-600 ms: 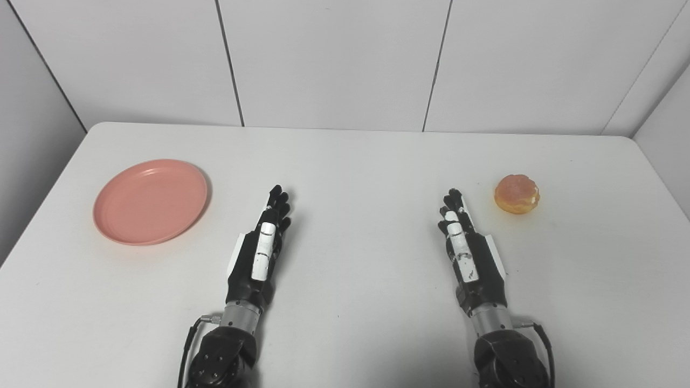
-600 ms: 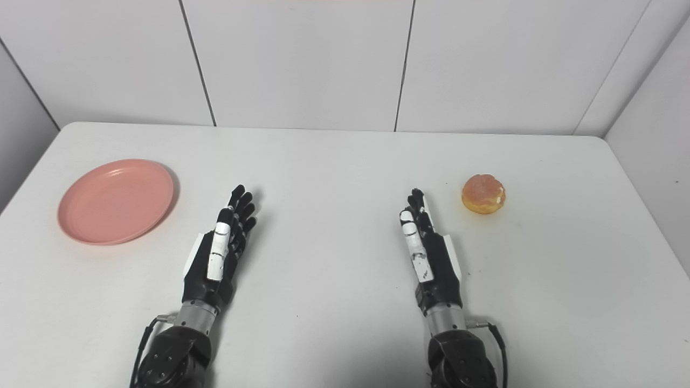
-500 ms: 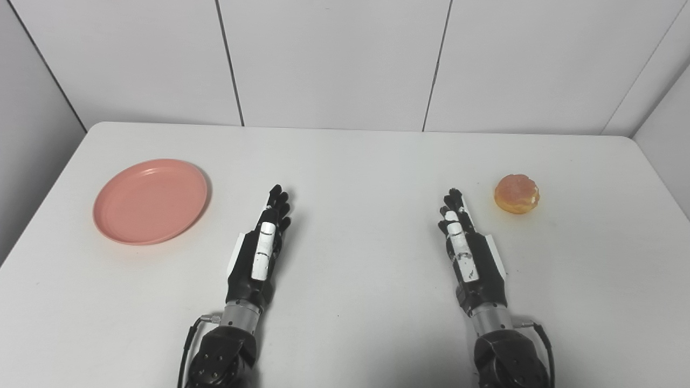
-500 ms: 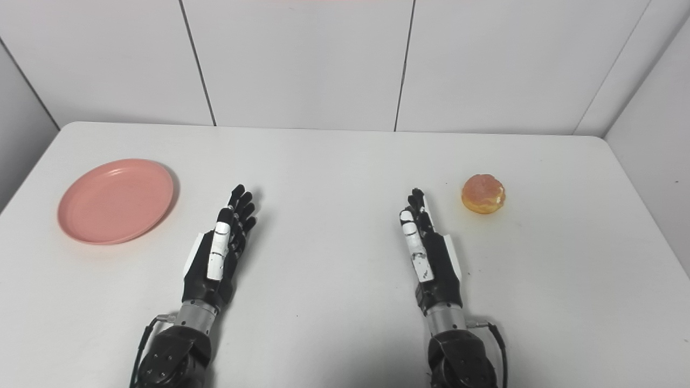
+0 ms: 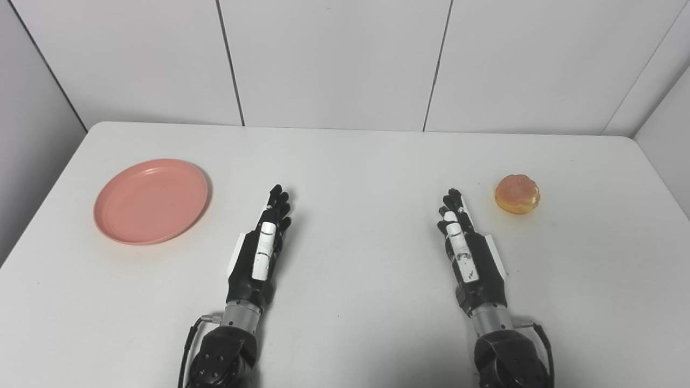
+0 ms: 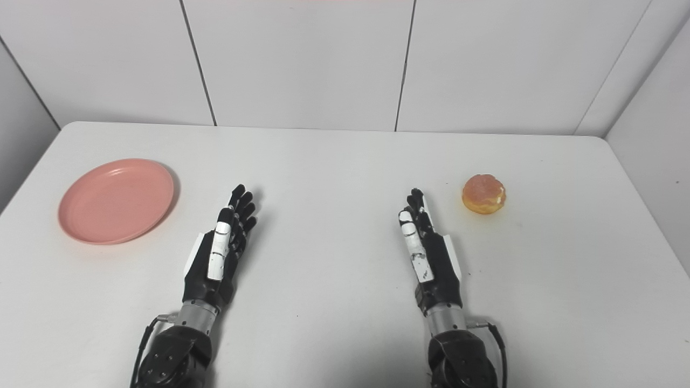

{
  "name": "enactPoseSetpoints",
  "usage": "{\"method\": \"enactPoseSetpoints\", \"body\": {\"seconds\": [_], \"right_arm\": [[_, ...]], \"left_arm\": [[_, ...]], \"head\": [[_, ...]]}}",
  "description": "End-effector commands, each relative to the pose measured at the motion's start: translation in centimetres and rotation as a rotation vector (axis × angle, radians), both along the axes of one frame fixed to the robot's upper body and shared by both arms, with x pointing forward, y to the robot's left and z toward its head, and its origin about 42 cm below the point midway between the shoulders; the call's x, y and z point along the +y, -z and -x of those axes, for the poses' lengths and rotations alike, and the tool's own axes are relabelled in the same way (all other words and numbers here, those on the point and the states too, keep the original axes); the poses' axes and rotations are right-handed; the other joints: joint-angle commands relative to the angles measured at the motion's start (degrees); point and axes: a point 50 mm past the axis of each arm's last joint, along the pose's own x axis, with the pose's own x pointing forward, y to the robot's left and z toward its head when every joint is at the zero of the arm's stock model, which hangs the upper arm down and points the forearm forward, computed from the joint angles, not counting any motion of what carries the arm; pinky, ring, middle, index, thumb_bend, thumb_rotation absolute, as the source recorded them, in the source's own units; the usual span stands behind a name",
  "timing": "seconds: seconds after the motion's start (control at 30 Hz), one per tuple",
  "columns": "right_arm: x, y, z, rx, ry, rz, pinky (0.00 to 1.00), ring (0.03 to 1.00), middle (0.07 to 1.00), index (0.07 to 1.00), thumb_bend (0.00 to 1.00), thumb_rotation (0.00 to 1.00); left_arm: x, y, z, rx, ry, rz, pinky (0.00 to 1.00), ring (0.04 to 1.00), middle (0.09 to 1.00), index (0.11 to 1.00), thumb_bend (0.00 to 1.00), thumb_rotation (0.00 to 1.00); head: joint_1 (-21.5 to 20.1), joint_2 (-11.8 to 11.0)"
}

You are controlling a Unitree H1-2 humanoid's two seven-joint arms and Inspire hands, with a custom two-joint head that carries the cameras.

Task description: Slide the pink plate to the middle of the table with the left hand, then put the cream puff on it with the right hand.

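A pink plate [image 5: 150, 201] lies empty on the left side of the white table [image 5: 356, 161]. A golden cream puff [image 5: 517, 193] sits on the table at the right. My left hand [image 5: 260, 249] rests open near the table's middle front, fingers straight, well to the right of the plate and holding nothing. My right hand [image 5: 467, 252] rests open too, fingers straight, a little left of and nearer than the cream puff, not touching it. Both also show in the right eye view, left hand [image 6: 218, 251] and right hand [image 6: 426, 250].
White panelled walls stand behind the table and close on both sides. The table's left edge runs just past the plate. Bare table surface lies between my two hands.
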Motion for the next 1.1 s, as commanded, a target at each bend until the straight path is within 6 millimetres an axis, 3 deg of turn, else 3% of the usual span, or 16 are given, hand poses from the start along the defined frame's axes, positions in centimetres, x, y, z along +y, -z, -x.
{"method": "enactPoseSetpoints", "body": {"seconds": [0.0,0.2,0.33,0.37,0.47,0.7,1.07], "right_arm": [[0.2,-1.6,-0.5,-0.05,-0.009,-0.014,1.0,1.0,1.0,1.0,0.61,0.85],[0.0,-1.5,-0.5,-0.054,-0.01,0.001,1.0,1.0,1.0,1.0,0.61,0.87],[-0.9,-1.3,-0.3,-0.055,-0.013,0.0,1.0,1.0,1.0,1.0,0.62,0.87],[-1.2,-1.3,-0.3,-0.054,-0.015,-0.002,1.0,1.0,1.0,1.0,0.62,0.86],[-2.3,-1.3,0.1,-0.058,-0.032,-0.003,1.0,1.0,1.0,1.0,0.6,0.87],[-3.6,-0.7,0.0,-0.078,-0.03,0.018,1.0,1.0,1.0,1.0,0.6,0.9],[-3.9,0.0,-0.1,-0.071,-0.044,0.02,1.0,1.0,1.0,1.0,0.57,0.9]], "left_arm": [[0.1,0.3,0.0,0.026,-0.004,-0.005,1.0,1.0,1.0,1.0,0.71,1.0],[0.0,0.4,0.1,0.03,-0.003,-0.008,1.0,1.0,1.0,1.0,0.71,1.0],[-0.9,0.5,0.4,0.023,-0.001,-0.025,1.0,1.0,1.0,1.0,0.7,1.0],[-1.2,0.5,0.4,0.021,0.0,-0.026,1.0,1.0,1.0,1.0,0.69,1.0],[-2.4,0.5,0.6,0.007,-0.002,-0.033,1.0,1.0,1.0,1.0,0.69,1.0],[-4.3,0.6,0.5,-0.011,-0.028,-0.029,1.0,1.0,1.0,1.0,0.66,1.0],[-4.7,1.3,-0.1,-0.013,-0.034,-0.036,1.0,1.0,1.0,1.0,0.69,1.0]], "head": [[0.0,0.0],[1.5,-0.8],[9.6,-2.3],[9.6,-2.3],[15.1,-3.8],[17.0,-5.8],[17.7,-8.3]]}}
